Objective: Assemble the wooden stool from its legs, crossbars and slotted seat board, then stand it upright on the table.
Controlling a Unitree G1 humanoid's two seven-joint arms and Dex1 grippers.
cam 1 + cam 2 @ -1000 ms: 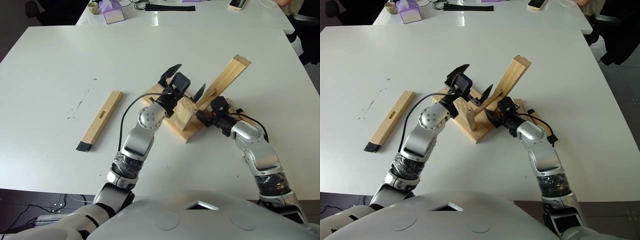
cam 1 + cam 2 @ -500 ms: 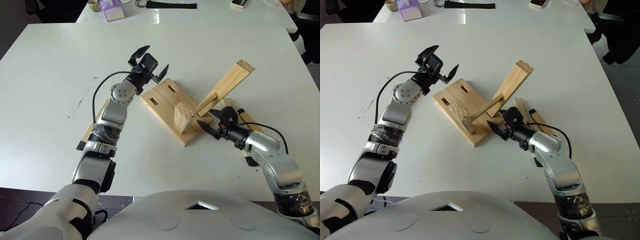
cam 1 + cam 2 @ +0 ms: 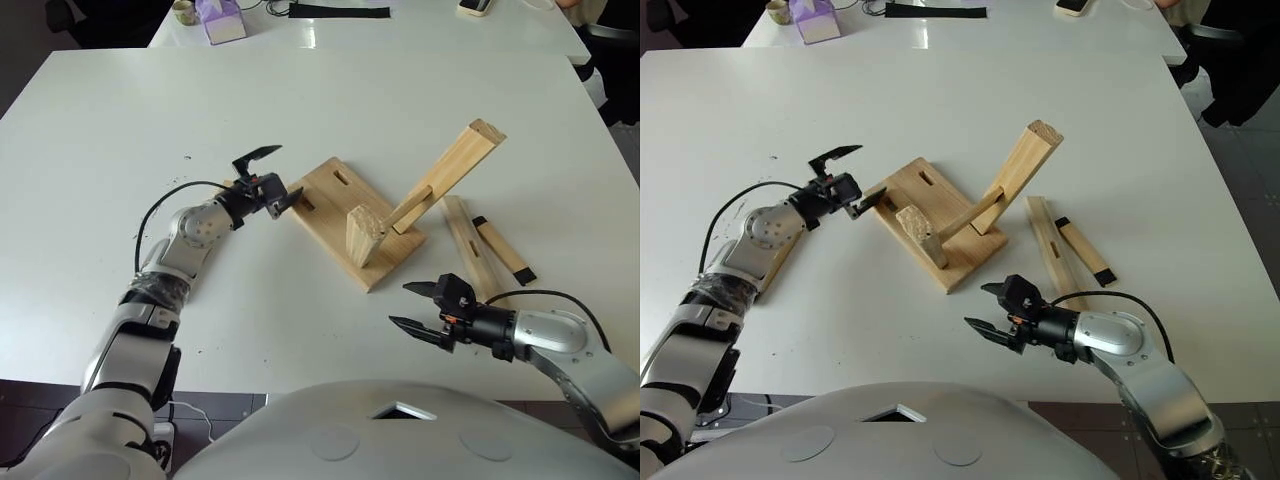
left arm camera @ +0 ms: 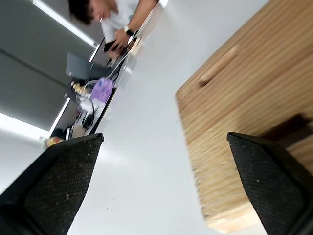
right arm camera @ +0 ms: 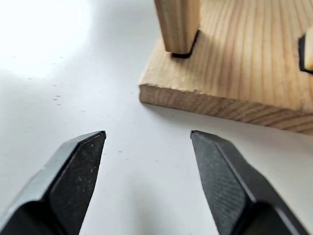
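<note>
Both arms have drawn away from the stool parts: the left arm, raised over the far side of the board half a second ago, now lies low along the counter [image 3: 120,110], and the right arm has pulled back toward the robot, clear of the board's near edge

On the left, the forearm stretches out across the counter with its elbow down, and the left claw [image 3: 289,170] sits just beside the left corner of the seat board [image 3: 325,195], fingers spread wide with one raised above the other and nothing between them. The right arm is bent close in front of the robot; the right claw [image 3: 398,305] hovers low over the counter, near the board's nearest corner but apart from it, also spread open and empty

Pale wood with visible grain, the seat board lies flat near the middle of the counter, turned at an angle, with two open slots at its far left end. A leg [image 3: 362,235] stands in the board, its foot seated in a dark-edged slot. Another leg [image 3: 455,165] leans up and away to the right, joined to the first one by a thin crossbar [image 3: 965,220]. Two loose slats [image 3: 467,250] lie on the counter just right of the board, the shorter one black at both ends
</note>
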